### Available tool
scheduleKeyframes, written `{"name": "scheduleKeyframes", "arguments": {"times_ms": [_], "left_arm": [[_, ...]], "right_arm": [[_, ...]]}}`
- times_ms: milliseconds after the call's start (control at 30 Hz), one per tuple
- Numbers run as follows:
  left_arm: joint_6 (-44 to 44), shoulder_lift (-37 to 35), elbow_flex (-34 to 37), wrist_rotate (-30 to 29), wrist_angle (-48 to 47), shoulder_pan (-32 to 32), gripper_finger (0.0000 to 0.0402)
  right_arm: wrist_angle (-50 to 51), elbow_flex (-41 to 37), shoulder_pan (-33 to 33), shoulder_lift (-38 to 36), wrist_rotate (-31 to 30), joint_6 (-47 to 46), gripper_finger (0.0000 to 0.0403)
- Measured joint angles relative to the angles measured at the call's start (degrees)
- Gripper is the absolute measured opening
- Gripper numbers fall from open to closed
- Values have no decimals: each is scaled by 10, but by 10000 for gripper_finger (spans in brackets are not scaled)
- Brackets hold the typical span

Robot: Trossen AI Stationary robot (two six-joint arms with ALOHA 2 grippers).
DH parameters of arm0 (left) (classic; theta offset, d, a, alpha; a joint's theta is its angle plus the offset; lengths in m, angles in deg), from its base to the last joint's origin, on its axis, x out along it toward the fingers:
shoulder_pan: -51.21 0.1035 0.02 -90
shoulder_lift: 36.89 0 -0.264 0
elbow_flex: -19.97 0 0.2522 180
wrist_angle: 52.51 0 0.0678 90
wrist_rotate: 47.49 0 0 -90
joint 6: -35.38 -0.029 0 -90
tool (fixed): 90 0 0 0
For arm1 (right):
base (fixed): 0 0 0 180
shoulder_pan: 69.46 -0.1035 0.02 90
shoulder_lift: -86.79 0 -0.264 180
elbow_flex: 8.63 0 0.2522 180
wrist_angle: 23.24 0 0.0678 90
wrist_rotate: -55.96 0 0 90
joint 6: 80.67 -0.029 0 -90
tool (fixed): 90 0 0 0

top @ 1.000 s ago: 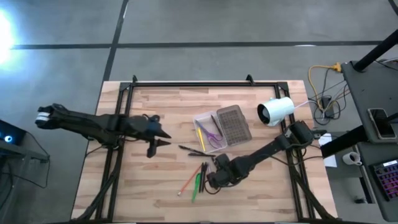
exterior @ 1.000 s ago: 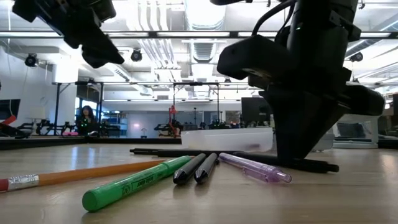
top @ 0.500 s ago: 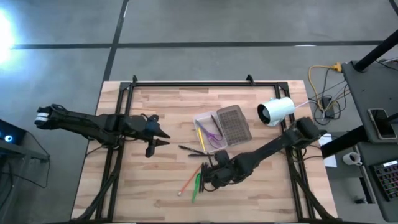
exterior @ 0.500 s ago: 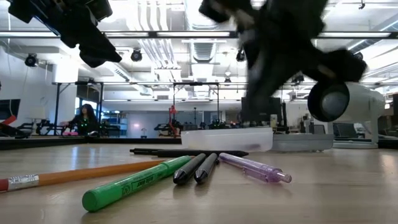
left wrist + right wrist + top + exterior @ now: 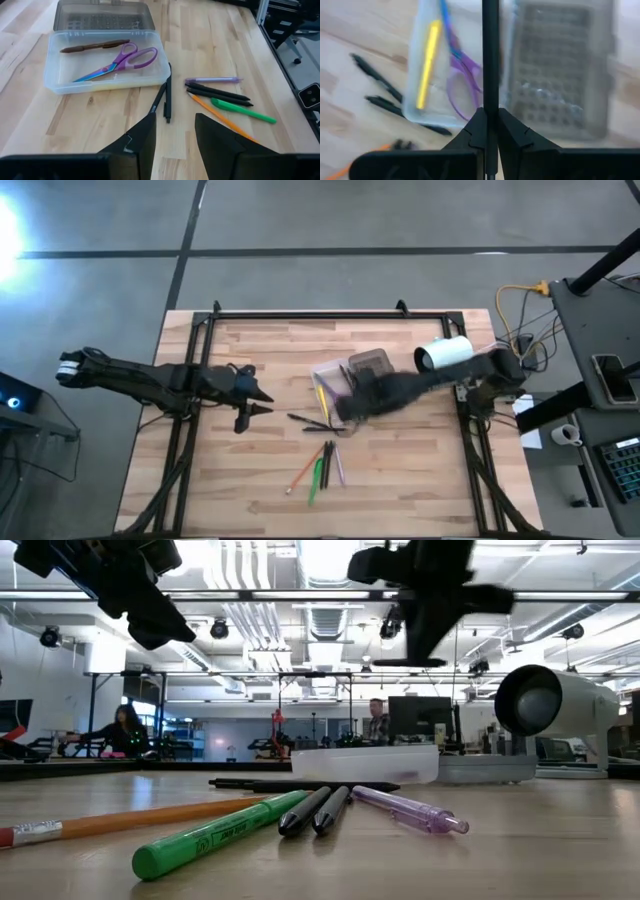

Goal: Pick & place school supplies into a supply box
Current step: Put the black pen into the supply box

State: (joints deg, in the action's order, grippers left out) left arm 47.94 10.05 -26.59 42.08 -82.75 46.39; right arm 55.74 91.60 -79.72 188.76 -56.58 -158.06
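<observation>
The clear supply box (image 5: 330, 387) stands open mid-table, its grey lid (image 5: 376, 370) folded back. It holds a yellow pencil (image 5: 427, 65), purple scissors (image 5: 127, 56) and a dark red pen (image 5: 95, 46). My right gripper (image 5: 348, 398) hangs above the box, shut on a black pen (image 5: 490, 55). My left gripper (image 5: 174, 137) is open and empty, above the table left of the box (image 5: 262, 402). Two black pens (image 5: 305, 420) lie beside the box. An orange pencil (image 5: 303, 472), a green pen (image 5: 318, 475), two black pens (image 5: 327, 452) and a purple pen (image 5: 338, 467) lie nearer. My right gripper pinches the black pen's shaft (image 5: 490, 107) between its two fingers. The fingers come from above and lie across the pen. The pen is lifted clear and shows about level in the low view (image 5: 400, 662), above the open box.
A white cylindrical camera (image 5: 443, 355) lies right of the box, large in the low view (image 5: 555, 705). Black frame rails (image 5: 300, 315) run along the table's edges. People show in the room beyond (image 5: 375, 720).
My right gripper has risen from the group of pens near the table's near middle, carrying a black pen clear of the table. It has gone toward the far edge and now hangs over the open box.
</observation>
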Motion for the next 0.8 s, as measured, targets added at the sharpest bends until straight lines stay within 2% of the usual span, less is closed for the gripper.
{"name": "scheduleKeyframes", "arguments": {"times_ms": [200,433,633,800], "left_arm": [[15,1,3,-1,0,0,120],[42,1,4,-54,0,0,120],[73,5,4,-115,0,0,120],[110,5,4,-121,0,0,120]], "right_arm": [[-151,-26,109,10,131,185,13],[-145,-34,173,55,214,316,13],[-153,-31,200,91,230,383,13],[-160,-24,212,111,240,409,23]]}}
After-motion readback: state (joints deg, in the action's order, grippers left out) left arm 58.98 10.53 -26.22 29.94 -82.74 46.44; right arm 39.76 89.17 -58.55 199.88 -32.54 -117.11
